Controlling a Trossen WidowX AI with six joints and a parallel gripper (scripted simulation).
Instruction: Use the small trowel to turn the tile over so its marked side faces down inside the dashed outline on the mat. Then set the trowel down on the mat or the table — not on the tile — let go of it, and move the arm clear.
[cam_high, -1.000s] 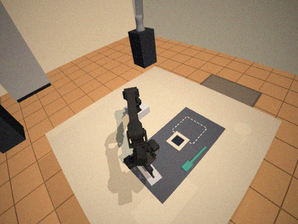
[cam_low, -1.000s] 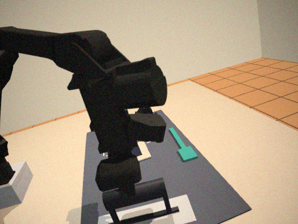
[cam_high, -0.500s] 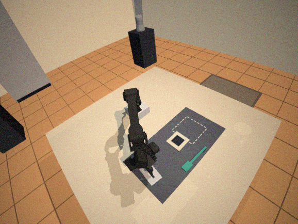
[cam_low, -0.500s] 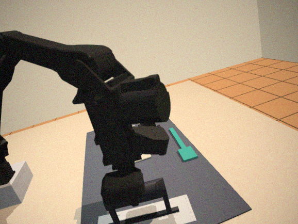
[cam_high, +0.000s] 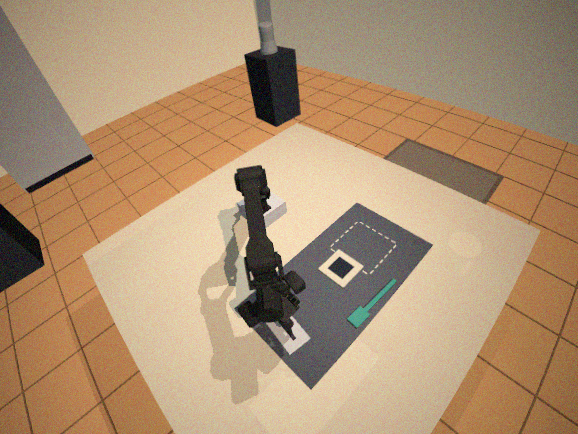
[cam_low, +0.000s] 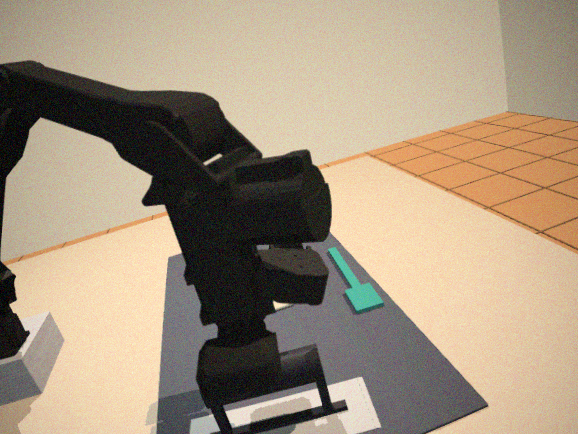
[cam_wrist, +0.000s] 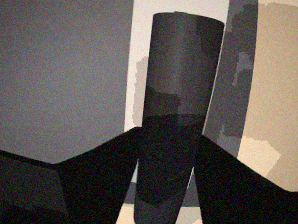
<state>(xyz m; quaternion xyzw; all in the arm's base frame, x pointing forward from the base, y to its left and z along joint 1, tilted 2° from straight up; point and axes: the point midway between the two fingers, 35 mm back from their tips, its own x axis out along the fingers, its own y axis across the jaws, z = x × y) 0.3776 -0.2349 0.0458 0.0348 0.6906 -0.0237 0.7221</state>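
Note:
My gripper (cam_high: 274, 316) (cam_low: 250, 377) (cam_wrist: 168, 138) is shut on the black cylindrical handle of the trowel. The trowel's flat white blade (cam_high: 301, 342) (cam_low: 364, 397) lies on the near end of the dark mat (cam_high: 316, 372) (cam_low: 425, 387), with two thin posts joining it to the handle. In the wrist view the handle (cam_wrist: 181, 65) runs between the fingers. The square tile (cam_high: 342, 268) lies flat, cream with a dark square showing on top, by the near corner of the dashed outline (cam_high: 396, 245). In the exterior view the arm hides most of the tile.
A teal flat-headed tool (cam_high: 358, 317) (cam_low: 364, 297) lies along the mat's right edge. The arm's grey base block (cam_high: 275, 210) (cam_low: 45, 350) stands on the pale table (cam_high: 480, 295) (cam_low: 440, 250) left of the mat. A black pedestal (cam_high: 274, 85) stands beyond the table.

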